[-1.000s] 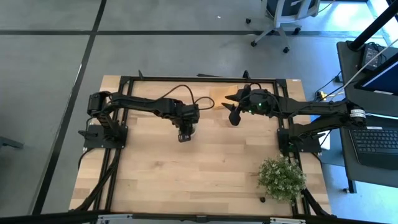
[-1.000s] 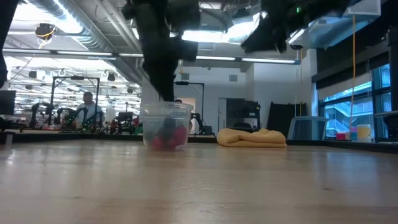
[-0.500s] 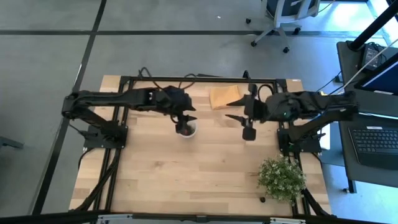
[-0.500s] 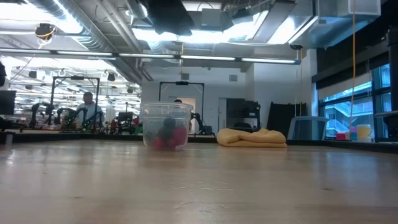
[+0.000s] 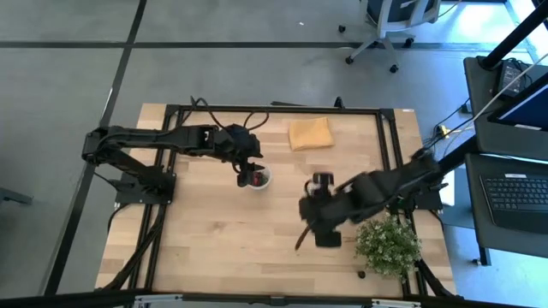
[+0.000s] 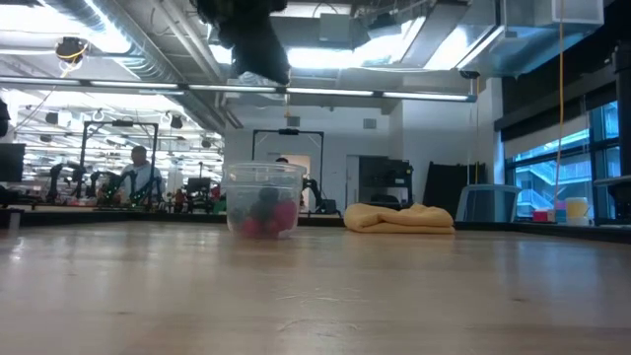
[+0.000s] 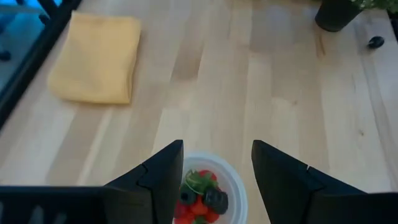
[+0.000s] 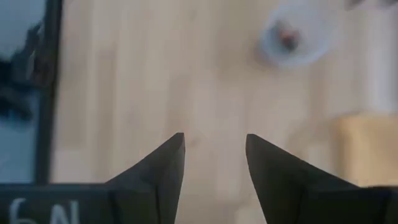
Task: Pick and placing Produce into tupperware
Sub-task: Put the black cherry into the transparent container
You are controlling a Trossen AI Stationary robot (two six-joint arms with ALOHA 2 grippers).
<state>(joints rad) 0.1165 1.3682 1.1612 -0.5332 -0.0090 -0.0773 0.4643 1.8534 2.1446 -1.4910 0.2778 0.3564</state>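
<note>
We find the tupperware (image 5: 256,179) standing on the wooden table (image 5: 214,239) toward its far side, with some produce (image 7: 199,198) already inside it: red strawberry-like pieces and darker berries heaped in the bottom. A loose dark berry still shows on the tabletop beside the potted plant, so we judge the filling to be not yet done. The left gripper (image 7: 214,177) hangs above the cup with its jaws apart and nothing between them, which suits a hand that has just let a piece drop. The right gripper (image 8: 211,163) is well apart from the cup, over bare wood near the potted plant (image 5: 388,244); its fingers stand open with only table between them.

In the low view we see the cup (image 6: 262,200) with red and dark shapes through its wall, but we cannot count the pieces. The folded yellow cloth (image 5: 309,133) lies beyond it. The right arm is blurred from above, so we cannot make out its fingers there.
</note>
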